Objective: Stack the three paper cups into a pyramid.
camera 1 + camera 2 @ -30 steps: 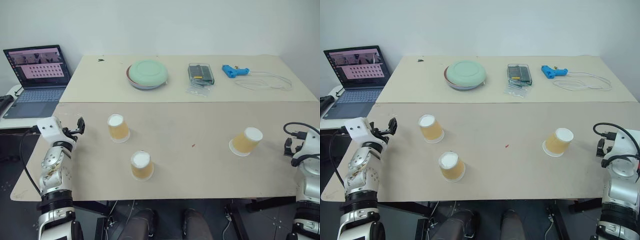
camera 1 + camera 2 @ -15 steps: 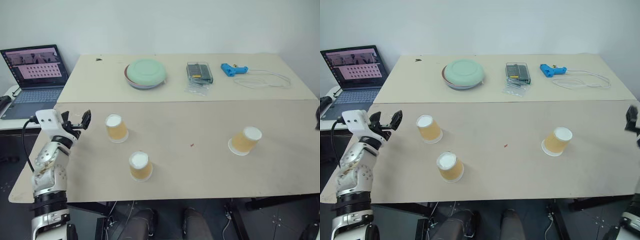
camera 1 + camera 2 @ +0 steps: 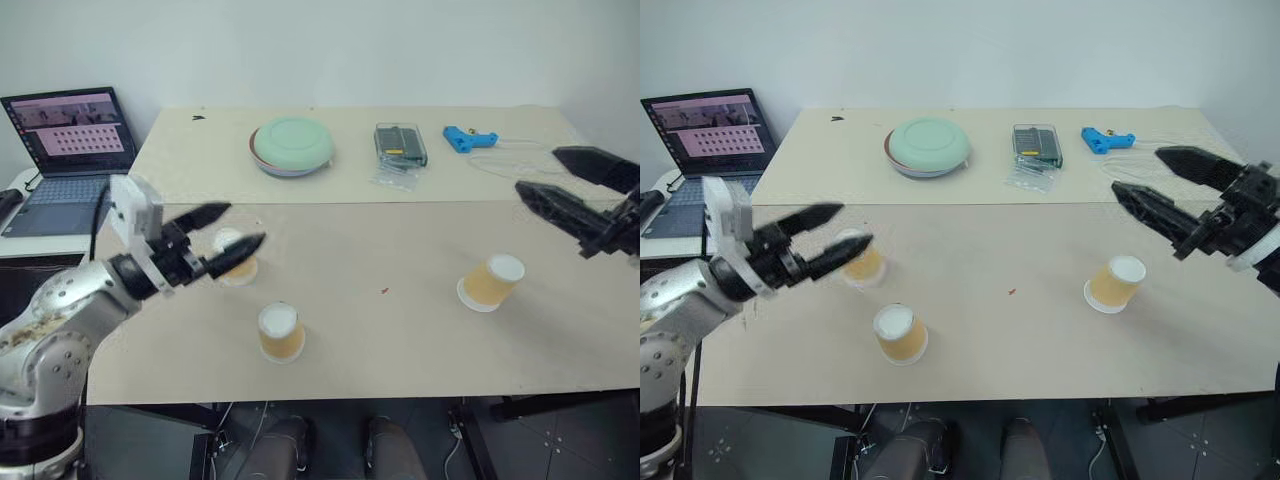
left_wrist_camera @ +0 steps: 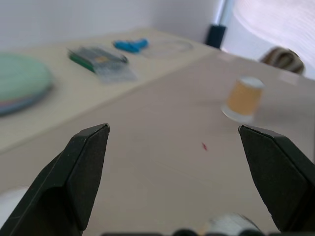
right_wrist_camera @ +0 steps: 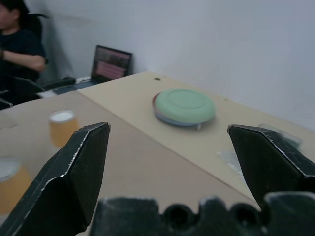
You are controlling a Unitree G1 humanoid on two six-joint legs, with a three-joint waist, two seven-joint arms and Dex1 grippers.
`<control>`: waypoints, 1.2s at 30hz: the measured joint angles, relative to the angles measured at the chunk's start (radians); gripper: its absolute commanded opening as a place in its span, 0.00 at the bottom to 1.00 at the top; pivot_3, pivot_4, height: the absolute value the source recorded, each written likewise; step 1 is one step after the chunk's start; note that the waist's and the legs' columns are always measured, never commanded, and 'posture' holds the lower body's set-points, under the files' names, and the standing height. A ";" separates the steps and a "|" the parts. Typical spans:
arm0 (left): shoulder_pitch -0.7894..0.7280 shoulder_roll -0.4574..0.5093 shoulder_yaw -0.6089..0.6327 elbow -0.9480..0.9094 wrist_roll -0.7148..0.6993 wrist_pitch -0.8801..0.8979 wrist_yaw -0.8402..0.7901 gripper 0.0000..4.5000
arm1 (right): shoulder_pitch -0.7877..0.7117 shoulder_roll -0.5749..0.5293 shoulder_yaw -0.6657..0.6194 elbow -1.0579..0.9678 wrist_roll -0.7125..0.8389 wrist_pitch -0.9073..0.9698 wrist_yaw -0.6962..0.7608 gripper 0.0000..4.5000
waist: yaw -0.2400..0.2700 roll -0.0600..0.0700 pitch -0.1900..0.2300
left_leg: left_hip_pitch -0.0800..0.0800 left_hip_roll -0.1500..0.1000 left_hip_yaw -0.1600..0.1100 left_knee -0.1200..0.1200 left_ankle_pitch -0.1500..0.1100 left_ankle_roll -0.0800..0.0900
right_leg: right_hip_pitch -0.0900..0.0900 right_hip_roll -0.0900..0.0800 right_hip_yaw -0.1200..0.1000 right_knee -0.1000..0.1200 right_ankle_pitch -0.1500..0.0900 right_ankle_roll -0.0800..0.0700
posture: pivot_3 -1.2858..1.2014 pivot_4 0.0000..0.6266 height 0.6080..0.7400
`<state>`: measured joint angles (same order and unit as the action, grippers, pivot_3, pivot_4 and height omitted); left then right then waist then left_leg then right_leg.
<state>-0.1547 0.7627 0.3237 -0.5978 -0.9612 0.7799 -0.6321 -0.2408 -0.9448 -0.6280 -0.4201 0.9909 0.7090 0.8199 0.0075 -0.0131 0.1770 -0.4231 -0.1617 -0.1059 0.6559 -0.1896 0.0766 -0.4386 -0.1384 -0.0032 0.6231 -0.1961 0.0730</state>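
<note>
on the near table [image 3: 400, 330] the three paper cups [image 3: 281, 332] stand upside down and well apart, two left, one right, none stacked, while the left gripper [image 3: 225, 232] and right gripper [image 3: 575, 178] hover wide-jawed and empty, seemingly lining up to grab.

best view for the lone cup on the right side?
Left eye view: the right-side cup stands unobstructed and whole. Right eye view matches. Left wrist view shows it small and distant. Right wrist view shows two other cups instead.
</note>
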 measured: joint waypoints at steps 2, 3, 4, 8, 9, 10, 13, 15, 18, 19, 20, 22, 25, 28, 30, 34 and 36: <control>0.137 0.052 0.006 -0.063 -0.003 0.009 -0.066 0.99 | -0.004 -0.013 0.061 -0.031 0.012 0.001 0.054 1.00 | -0.004 0.000 0.001 | 0.001 0.003 0.003 -0.001 -0.001 -0.001 | 0.000 -0.001 0.002 -0.002 0.002 -0.003 | 0.52 0.24 0.92; 0.224 0.083 0.025 -0.075 0.016 0.008 -0.107 0.99 | -0.008 -0.013 0.095 -0.030 0.000 -0.002 0.069 1.00 | -0.007 0.000 0.001 | 0.002 0.004 0.003 -0.004 -0.001 -0.001 | 0.000 -0.002 0.003 -0.002 0.000 -0.005 | 0.52 0.24 0.92; 0.277 0.103 0.046 -0.082 0.029 0.006 -0.136 0.99 | -0.009 -0.013 0.119 -0.024 -0.015 -0.004 0.075 1.00 | -0.008 0.000 0.001 | 0.003 0.004 0.004 -0.006 -0.001 -0.001 | 0.000 -0.002 0.004 -0.003 0.000 -0.007 | 0.52 0.24 0.92; 0.417 0.169 0.143 -0.136 0.078 -0.037 -0.248 0.99 | -0.033 0.005 0.207 0.020 -0.074 -0.025 0.083 1.00 | 0.006 0.001 0.002 | 0.003 0.004 0.004 -0.009 0.000 -0.002 | 0.000 -0.006 0.005 -0.006 -0.002 -0.012 | 0.52 0.24 0.92; 0.430 0.176 0.149 -0.139 0.081 -0.040 -0.263 0.99 | -0.041 0.010 0.217 0.026 -0.081 -0.028 0.082 1.00 | 0.009 0.002 0.002 | 0.002 0.004 0.004 -0.009 0.000 -0.002 | 0.000 -0.006 0.005 -0.006 -0.002 -0.011 | 0.52 0.24 0.92; 0.435 0.177 0.153 -0.139 0.094 -0.046 -0.275 0.99 | -0.055 0.019 0.227 0.033 -0.085 -0.029 0.082 1.00 | 0.012 0.002 0.002 | 0.002 0.004 0.004 -0.009 0.000 -0.002 | 0.000 -0.006 0.004 -0.007 -0.001 -0.011 | 0.52 0.24 0.92; 0.419 0.175 0.131 -0.138 0.141 -0.085 -0.272 0.99 | -0.065 0.031 0.230 0.034 -0.087 -0.031 0.078 1.00 | 0.019 0.002 0.002 | 0.002 0.003 0.004 -0.010 0.000 -0.002 | 0.000 -0.006 0.000 -0.011 0.002 -0.007 | 0.52 0.24 0.92; 0.393 0.156 0.078 -0.137 0.181 -0.110 -0.257 0.99 | -0.066 0.036 0.231 0.034 -0.088 -0.031 0.071 1.00 | 0.020 0.002 0.002 | 0.001 0.003 0.005 -0.010 0.000 -0.002 | 0.000 -0.006 -0.001 -0.012 0.005 -0.007 | 0.52 0.24 0.92; 0.347 0.108 -0.022 -0.121 0.237 -0.147 -0.232 0.99 | -0.066 0.037 0.230 0.025 -0.084 -0.030 0.064 1.00 | 0.021 0.002 0.002 | 0.000 0.003 0.005 -0.011 -0.001 -0.001 | -0.001 -0.005 -0.001 -0.012 0.007 -0.010 | 0.52 0.24 0.92; 0.328 0.093 -0.053 -0.104 0.259 -0.167 -0.229 0.99 | -0.066 0.036 0.229 0.019 -0.083 -0.029 0.062 1.00 | 0.021 0.002 0.002 | 0.000 0.003 0.005 -0.011 -0.001 -0.001 | -0.001 -0.005 -0.002 -0.012 0.007 -0.010 | 0.52 0.24 0.92; 0.312 0.085 -0.083 -0.087 0.282 -0.180 -0.227 0.99 | -0.066 0.036 0.228 0.015 -0.079 -0.029 0.061 1.00 | 0.023 0.002 0.002 | 0.000 0.003 0.005 -0.011 -0.001 -0.001 | -0.001 -0.005 -0.002 -0.012 0.007 -0.011 | 0.52 0.24 0.92; 0.304 0.068 -0.124 -0.063 0.308 -0.199 -0.227 0.99 | -0.066 0.033 0.222 0.014 -0.072 -0.026 0.058 1.00 | 0.022 0.002 0.002 | 0.000 0.003 0.005 -0.012 -0.001 -0.001 | -0.001 -0.005 -0.002 -0.012 0.007 -0.011 | 0.52 0.24 0.92; 0.292 0.055 -0.163 -0.049 0.323 -0.208 -0.233 0.99 | -0.067 0.025 0.210 0.009 -0.060 -0.020 0.049 1.00 | 0.022 0.002 0.002 | 0.001 0.003 0.005 -0.012 -0.001 -0.001 | -0.001 -0.005 -0.002 -0.012 0.007 -0.010 | 0.52 0.24 0.92; 0.278 0.055 -0.179 -0.026 0.337 -0.217 -0.244 0.99 | -0.068 0.018 0.188 -0.009 -0.028 -0.011 0.040 1.00 | 0.023 0.002 0.002 | 0.001 0.003 0.005 -0.012 -0.001 -0.001 | -0.001 -0.005 -0.002 -0.012 0.006 -0.010 | 0.52 0.24 0.92; 0.276 0.052 -0.193 -0.012 0.348 -0.225 -0.247 0.99 | -0.065 0.006 0.175 -0.023 -0.023 -0.003 0.029 1.00 | 0.023 0.002 0.002 | 0.001 0.003 0.005 -0.012 -0.001 -0.001 | 0.000 -0.005 -0.002 -0.012 0.006 -0.009 | 0.52 0.24 0.92; 0.241 0.034 -0.219 0.015 0.370 -0.238 -0.251 0.99 | -0.037 -0.005 0.166 -0.050 -0.004 0.018 0.024 1.00 | 0.025 0.002 0.002 | 0.001 0.003 0.005 -0.011 0.000 -0.001 | 0.000 -0.005 -0.002 -0.012 0.006 -0.009 | 0.52 0.24 0.92; 0.219 0.025 -0.235 0.032 0.382 -0.244 -0.251 0.99 | 0.007 -0.016 0.169 -0.076 -0.006 0.020 0.044 1.00 | 0.029 0.002 0.002 | 0.001 0.003 0.005 -0.011 0.000 -0.001 | 0.000 -0.005 -0.002 -0.012 0.007 -0.010 | 0.52 0.24 0.92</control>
<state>0.0647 0.7874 0.0882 -0.5660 -0.5794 0.5361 -0.8832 -0.2340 -0.9612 -0.4591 -0.4962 0.9854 0.7293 0.8641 0.0368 -0.0107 0.1793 -0.4219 -0.1584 -0.1010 0.6447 -0.1900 0.0757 -0.4388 -0.1433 -0.0057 0.6112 -0.1892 0.0626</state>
